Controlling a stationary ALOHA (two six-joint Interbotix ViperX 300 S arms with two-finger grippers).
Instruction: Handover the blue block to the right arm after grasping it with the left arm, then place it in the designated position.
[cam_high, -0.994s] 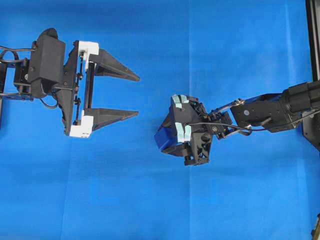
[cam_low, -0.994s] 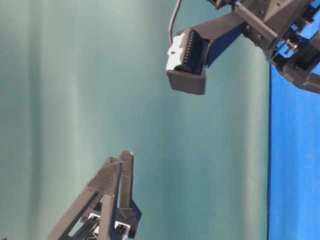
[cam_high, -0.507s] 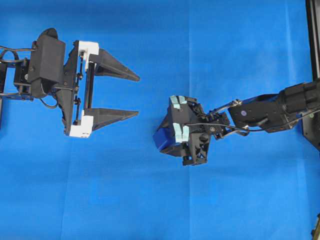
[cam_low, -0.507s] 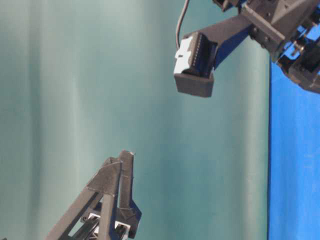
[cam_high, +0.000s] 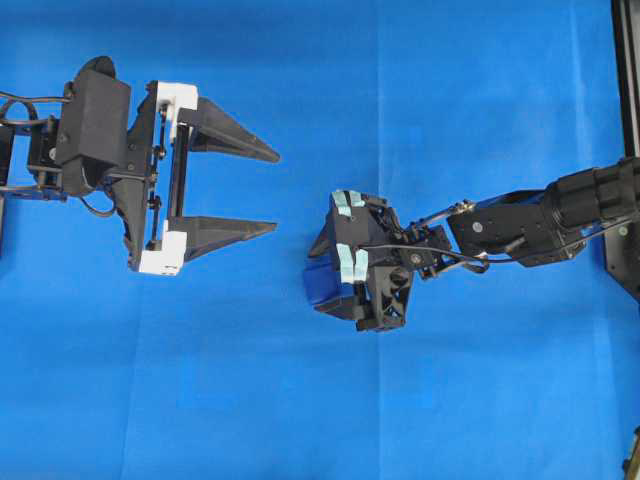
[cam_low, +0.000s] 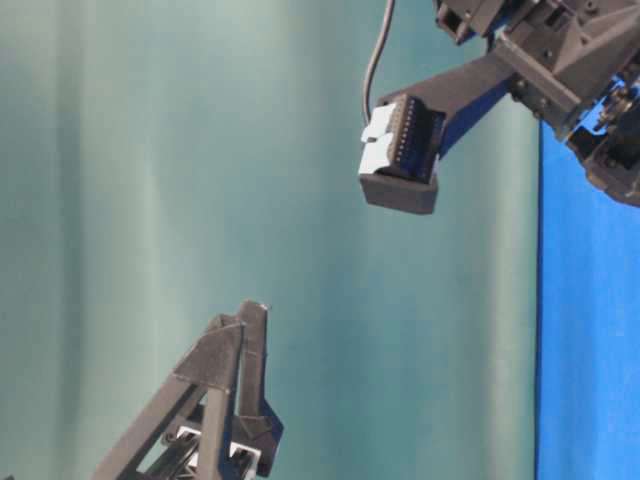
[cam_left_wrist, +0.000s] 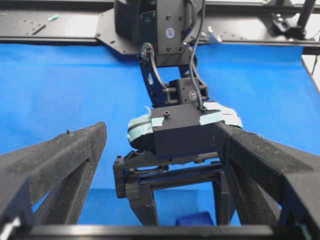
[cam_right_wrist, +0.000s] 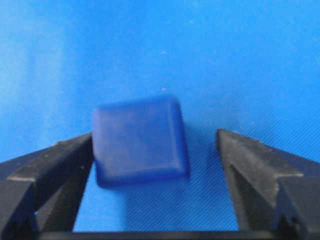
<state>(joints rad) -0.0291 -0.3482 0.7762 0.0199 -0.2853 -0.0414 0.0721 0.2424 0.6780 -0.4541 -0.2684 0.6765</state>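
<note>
The blue block (cam_high: 316, 286) lies on the bright-blue cloth (cam_high: 450, 100), just right of centre in the overhead view. My right gripper (cam_high: 330, 277) points down over it, open. In the right wrist view the block (cam_right_wrist: 140, 140) touches the left finger (cam_right_wrist: 55, 165), and a strip of cloth separates it from the right finger (cam_right_wrist: 250, 160). My left gripper (cam_high: 276, 192), with white brackets, hangs open at the left, well apart from the block, with nothing between its fingers. The left wrist view looks at the right gripper's back, and the block's top (cam_left_wrist: 195, 219) shows low between its fingers.
A black frame rail (cam_high: 625, 80) runs down the right edge of the overhead view. Another black rail (cam_left_wrist: 60, 25) crosses the back of the left wrist view. Faint fold creases run through the cloth. A teal backdrop (cam_low: 150, 200) fills the table-level view.
The right gripper has shifted slightly left and its jaws have spread, letting go of the blue block. The left arm has not moved.
</note>
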